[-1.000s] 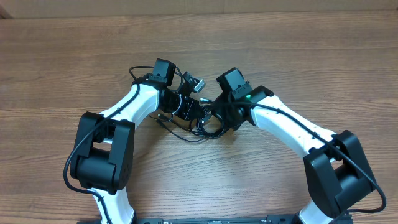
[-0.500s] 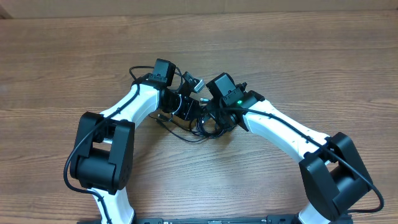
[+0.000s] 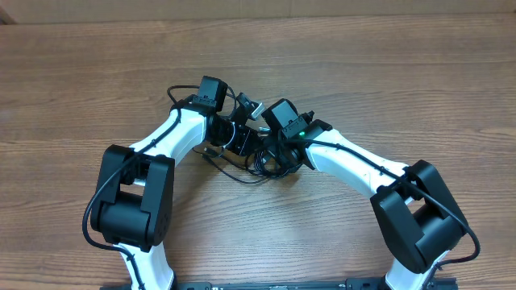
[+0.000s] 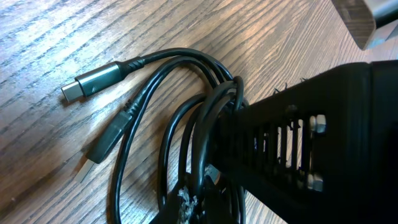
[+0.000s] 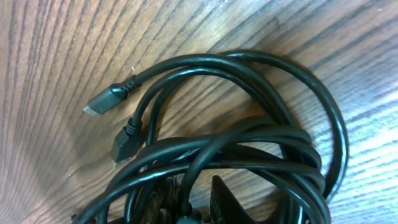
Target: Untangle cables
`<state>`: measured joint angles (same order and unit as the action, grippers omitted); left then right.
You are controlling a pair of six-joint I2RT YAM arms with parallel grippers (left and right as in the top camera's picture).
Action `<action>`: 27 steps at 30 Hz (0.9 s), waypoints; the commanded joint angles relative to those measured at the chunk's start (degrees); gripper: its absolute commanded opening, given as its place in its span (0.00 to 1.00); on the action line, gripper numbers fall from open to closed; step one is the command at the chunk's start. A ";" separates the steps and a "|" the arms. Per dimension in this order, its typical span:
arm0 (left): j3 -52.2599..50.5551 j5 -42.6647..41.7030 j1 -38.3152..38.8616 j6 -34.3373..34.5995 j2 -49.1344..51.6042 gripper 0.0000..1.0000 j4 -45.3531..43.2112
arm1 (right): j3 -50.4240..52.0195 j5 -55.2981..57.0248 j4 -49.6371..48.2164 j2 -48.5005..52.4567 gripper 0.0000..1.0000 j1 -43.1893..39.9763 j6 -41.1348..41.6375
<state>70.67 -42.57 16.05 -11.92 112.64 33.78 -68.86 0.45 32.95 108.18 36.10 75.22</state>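
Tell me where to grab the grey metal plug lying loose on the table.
Grip the plug by its rigid grey housing, coming straight down from above and closing across its width. It lies flat on the table, jutting clear of the cable loops.

Inspection finds no legible text, label, brand mark, number or sign in any of the three views. The cables (image 5: 261, 146) below the fingers and their plug housings carry no readable marking.
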 commanded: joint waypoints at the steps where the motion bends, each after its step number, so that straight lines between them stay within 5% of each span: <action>1: 1.18 -0.50 0.17 0.83 0.11 0.04 -0.17 | 0.35 1.05 -1.25 1.97 0.16 0.33 0.37; 3: 1.18 -0.48 0.17 0.83 0.11 0.04 -0.17 | 0.35 1.03 -1.38 2.47 0.04 0.33 -0.09; 17: 1.18 -0.44 0.17 0.79 0.11 0.04 -0.15 | 0.22 -10.38 2.23 -7.06 0.04 -8.11 -8.20; 27: 1.18 -0.48 0.20 0.79 0.11 0.04 -0.13 | 0.24 -2.82 -4.26 -6.01 0.04 -11.26 -7.50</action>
<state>70.67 -42.59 16.05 -11.92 112.64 33.61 -68.77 -5.87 31.42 102.52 25.12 67.83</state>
